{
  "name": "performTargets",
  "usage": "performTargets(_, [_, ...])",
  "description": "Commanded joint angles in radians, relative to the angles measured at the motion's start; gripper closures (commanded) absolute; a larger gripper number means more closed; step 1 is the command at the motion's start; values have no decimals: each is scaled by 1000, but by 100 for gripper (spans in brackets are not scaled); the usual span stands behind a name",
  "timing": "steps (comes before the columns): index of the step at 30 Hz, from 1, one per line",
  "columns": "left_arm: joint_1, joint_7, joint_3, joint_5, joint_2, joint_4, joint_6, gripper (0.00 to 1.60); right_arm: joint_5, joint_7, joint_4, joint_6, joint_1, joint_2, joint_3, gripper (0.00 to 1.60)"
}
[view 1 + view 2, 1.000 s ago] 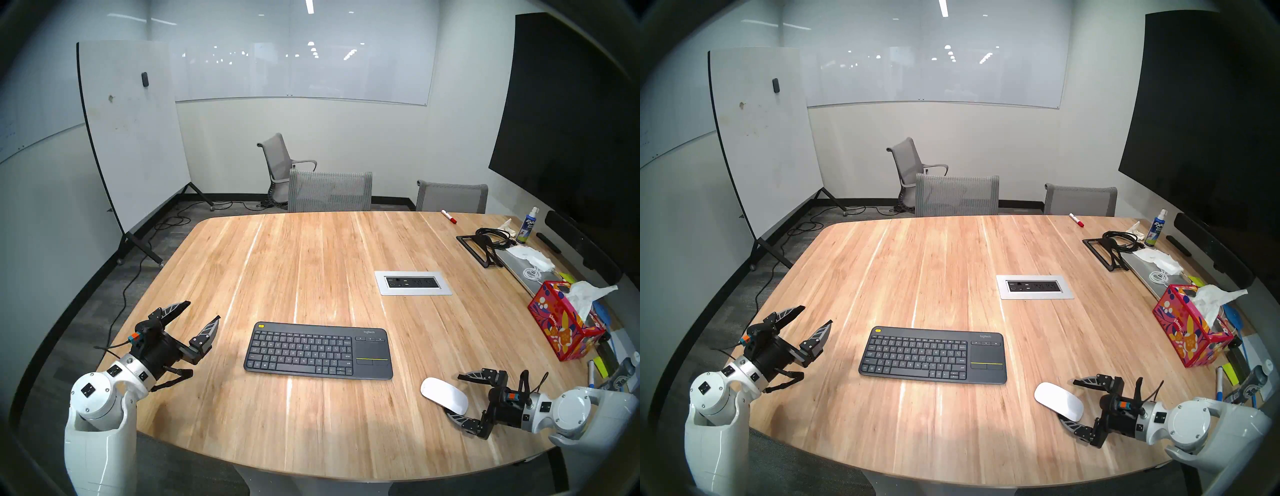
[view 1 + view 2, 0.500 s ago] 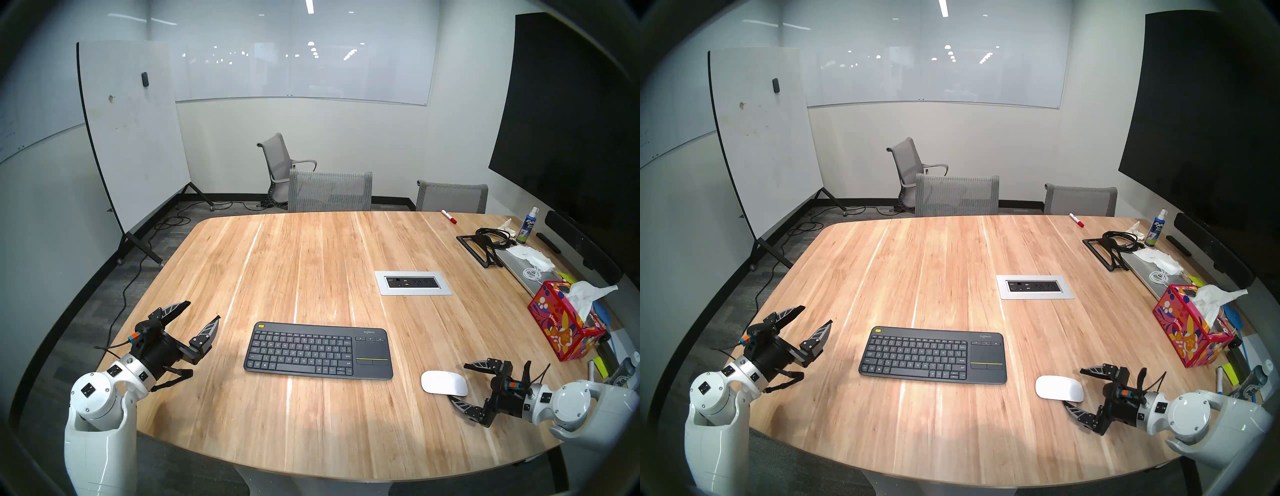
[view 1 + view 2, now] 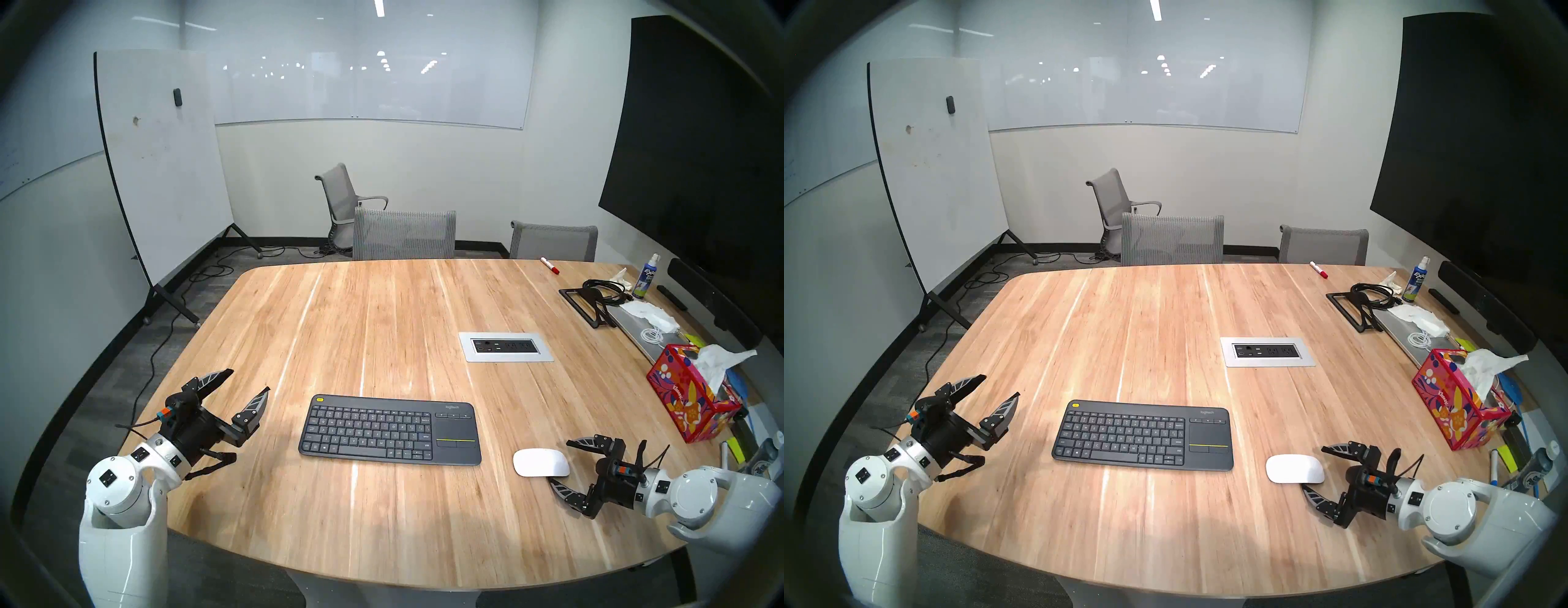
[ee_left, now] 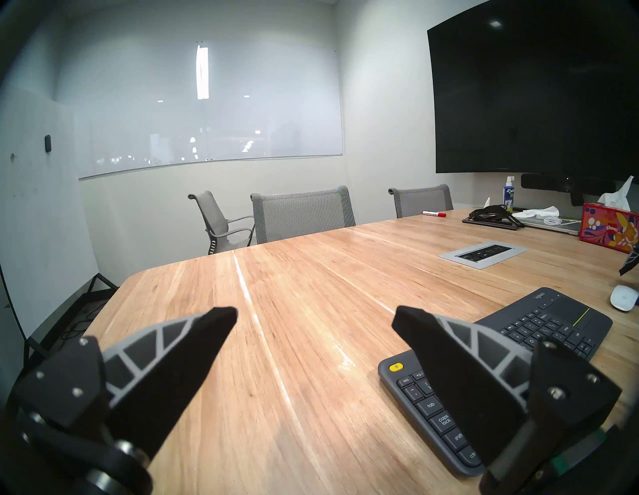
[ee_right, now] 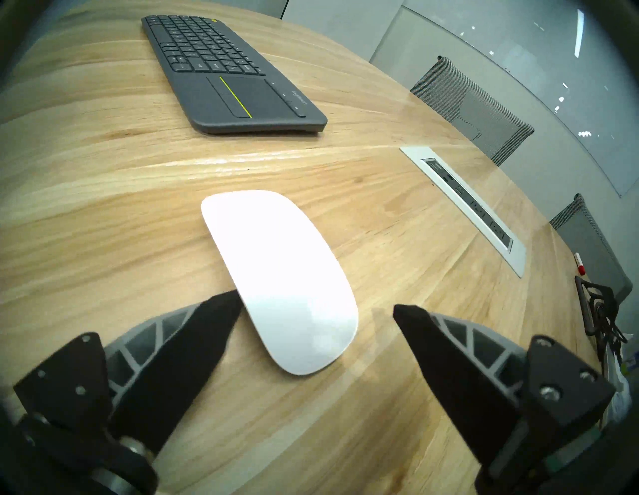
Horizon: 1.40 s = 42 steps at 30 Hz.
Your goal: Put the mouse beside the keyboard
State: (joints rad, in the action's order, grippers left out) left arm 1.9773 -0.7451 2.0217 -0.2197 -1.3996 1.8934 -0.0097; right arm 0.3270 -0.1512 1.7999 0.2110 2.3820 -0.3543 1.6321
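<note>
The white mouse (image 3: 541, 463) (image 3: 1295, 468) (image 5: 283, 280) lies flat on the wooden table, a short gap to the right of the dark grey keyboard (image 3: 390, 429) (image 3: 1142, 434) (image 5: 224, 72). My right gripper (image 3: 559, 461) (image 3: 1312, 468) (image 5: 315, 300) is open, its fingers straddling the mouse's right end. One fingertip (image 5: 221, 311) sits against the mouse's edge; the other stands apart. My left gripper (image 3: 249, 380) (image 4: 314, 311) hangs open and empty left of the keyboard (image 4: 553, 321). The mouse (image 4: 624, 298) also shows at the far right of the left wrist view.
A silver power outlet panel (image 3: 505, 347) is set into the table behind the keyboard. A red tissue box (image 3: 689, 399), pens, a laptop, cables and a spray bottle (image 3: 645, 280) crowd the right edge. Grey chairs (image 3: 405, 233) stand at the far side.
The mouse has slid away from the table's front edge and turned to lie level with the keyboard. The right gripper moved with it, staying open. The left arm has not moved.
</note>
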Motion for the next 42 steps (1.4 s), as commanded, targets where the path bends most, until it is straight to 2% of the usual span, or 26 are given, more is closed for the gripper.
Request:
performTargets(1, [0,1,-2,2,-1,15,-2,0,-19,42,-29,-44,-60,-18,-29,0])
performTargets(23, [0,1,-2,2,-2,16,-2,0,-42,98,12,-73,-118,-73,-72,0])
performTargets(29, [0,1,-1,2,-2,16,-2,0,-59,124,18,-90,-170,-112,-113,0])
performTargets(38, [0,0,-1,3,-2,16,-2,0,-87,163,26,-111,-201,-140,-137,0])
performTargets(42, [0,0,-1,3,-2,16,-2,0,-60,159,25,-113,-202,-150,-131,0])
